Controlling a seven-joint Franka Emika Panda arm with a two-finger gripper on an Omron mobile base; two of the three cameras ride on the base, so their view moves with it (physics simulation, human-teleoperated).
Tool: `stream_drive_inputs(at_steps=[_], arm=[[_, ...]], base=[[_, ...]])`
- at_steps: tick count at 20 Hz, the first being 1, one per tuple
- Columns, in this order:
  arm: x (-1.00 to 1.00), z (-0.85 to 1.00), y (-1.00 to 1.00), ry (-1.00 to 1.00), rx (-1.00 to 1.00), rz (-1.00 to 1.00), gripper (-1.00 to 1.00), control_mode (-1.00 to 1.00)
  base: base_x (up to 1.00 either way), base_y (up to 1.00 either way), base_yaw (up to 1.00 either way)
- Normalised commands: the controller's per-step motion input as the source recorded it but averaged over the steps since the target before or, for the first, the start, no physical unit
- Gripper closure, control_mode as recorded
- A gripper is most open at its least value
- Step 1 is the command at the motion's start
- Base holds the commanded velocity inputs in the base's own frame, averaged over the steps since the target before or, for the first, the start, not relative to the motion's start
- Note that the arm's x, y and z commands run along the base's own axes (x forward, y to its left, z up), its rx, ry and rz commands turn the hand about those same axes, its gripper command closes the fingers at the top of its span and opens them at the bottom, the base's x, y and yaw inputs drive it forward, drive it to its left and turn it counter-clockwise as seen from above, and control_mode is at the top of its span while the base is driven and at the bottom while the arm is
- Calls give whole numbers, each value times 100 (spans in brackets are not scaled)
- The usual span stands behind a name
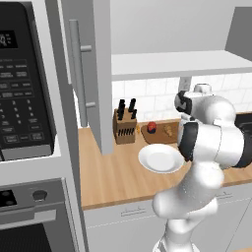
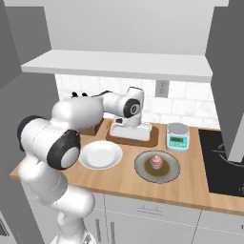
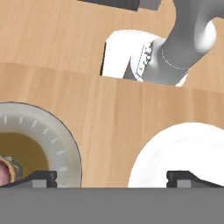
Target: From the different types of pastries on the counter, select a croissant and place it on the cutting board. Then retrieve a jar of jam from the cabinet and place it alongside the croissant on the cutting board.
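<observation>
Long light tan wood-grain tabletop (image 1: 115,179) below a white tiled backsplash (image 1: 147,93) with a wall outlet (image 2: 162,88) above the cutting board (image 1: 178,134). On that darker brown board, toward the back wall, the jar of jam (image 1: 151,127) with red contents, and just beside it the golden croissant (image 1: 169,130). Left of the board, a knife block (image 1: 125,125); past that, the pale grey cabinet (image 1: 93,74) with its door swung out over the tabletop and its bar handle (image 1: 75,74) upright. Further left, a black microwave (image 1: 19,78) over an oven (image 1: 29,216). In front of the board, nearer the base, a round white plate (image 2: 100,155). Front right of the board, a grey plate (image 2: 172,172) carrying the pink-frosted cupcake (image 2: 156,161). Right of the board, a small kitchen scale (image 2: 177,136), then a black cooktop (image 2: 221,162). Above the tabletop between the two plates, the white hand; fingers (image 3: 41,177) spread wide apart in the hand view, grasping nothing.
</observation>
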Motion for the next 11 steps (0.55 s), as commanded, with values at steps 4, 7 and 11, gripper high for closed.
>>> stream_drive_inputs(at_steps=[4, 7, 11], arm=[[-100, 64, -21, 11, 0, 0, -100, -100], [-100, 54, -23, 7, 0, 0, -100, -100], [-100, 38, -24, 0, -2, 0, -100, -100]], base=[[0, 0, 0], [0, 0, 0], [0, 0, 0]])
